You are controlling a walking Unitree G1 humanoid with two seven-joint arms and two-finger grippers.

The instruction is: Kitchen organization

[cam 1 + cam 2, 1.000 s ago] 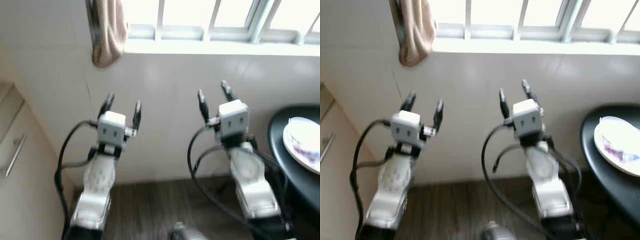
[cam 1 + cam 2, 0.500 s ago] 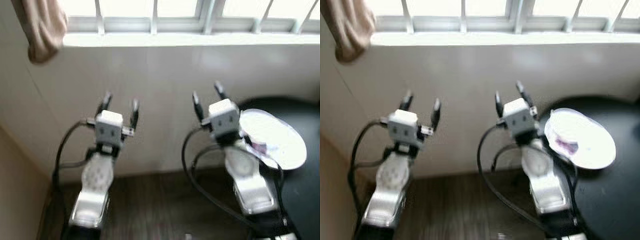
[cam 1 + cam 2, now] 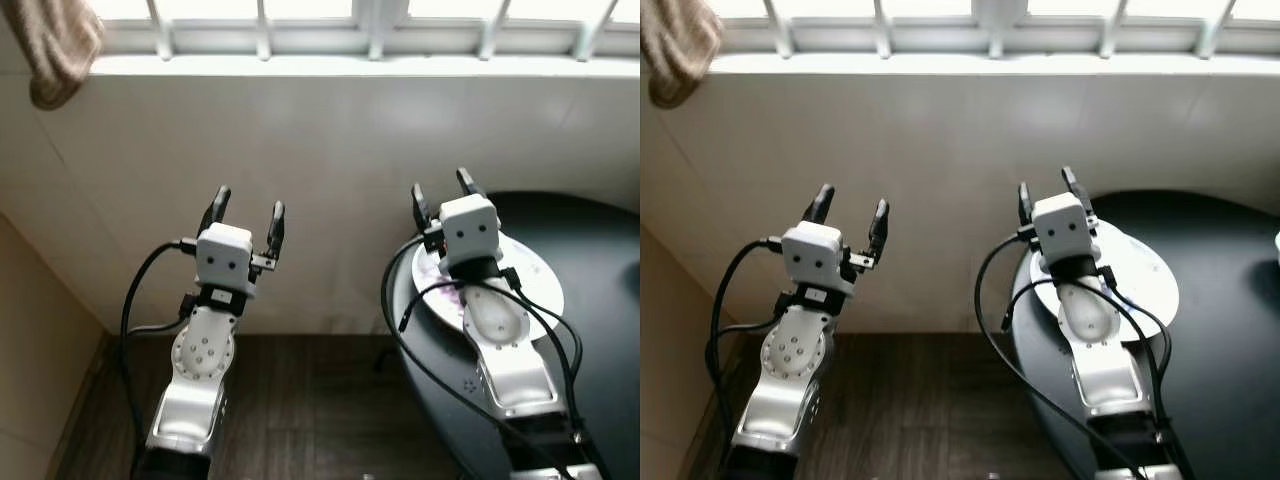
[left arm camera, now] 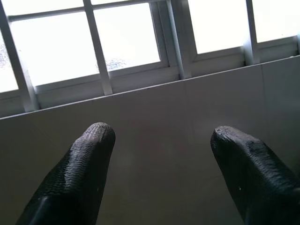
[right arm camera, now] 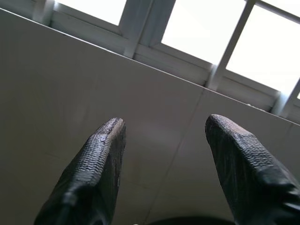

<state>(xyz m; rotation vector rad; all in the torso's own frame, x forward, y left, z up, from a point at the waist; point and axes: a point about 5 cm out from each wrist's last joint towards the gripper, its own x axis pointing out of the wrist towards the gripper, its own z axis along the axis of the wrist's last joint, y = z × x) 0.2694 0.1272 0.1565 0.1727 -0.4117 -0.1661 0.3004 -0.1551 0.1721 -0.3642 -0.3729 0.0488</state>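
We hold both arms raised in front of us, facing a white tiled wall (image 3: 330, 150) under a barred window (image 3: 370, 15). The thing we take to be our business here is the round white plate with a purple pattern (image 3: 535, 275), which lies flat on the round black table (image 3: 600, 330) at about four o'clock in the head views, near that table's wall-side edge.

Our right gripper (image 3: 440, 200) hangs above the plate's near-left rim, fingers spread wide and empty, pointing up toward twelve o'clock at the wall rather than down at the dish. The right wrist view confirms it: two black fingertips (image 5: 101, 154) well apart, with only tile and window frame beyond them, and a dark sliver of table at the lower edge.

Our left gripper (image 3: 247, 212) is likewise wide and empty, at about nine o'clock from the plate and well apart from it, over dark wood flooring (image 3: 300, 400).

So the right arm is clearly the nearer one. The plate lies just below and to three o'clock of its claw; being round, it offers no long axis, and we judge the next move calls for tipping the right wrist downward to meet the rim. A beige cloth (image 3: 50, 50) hangs at eleven o'clock, far from either arm.
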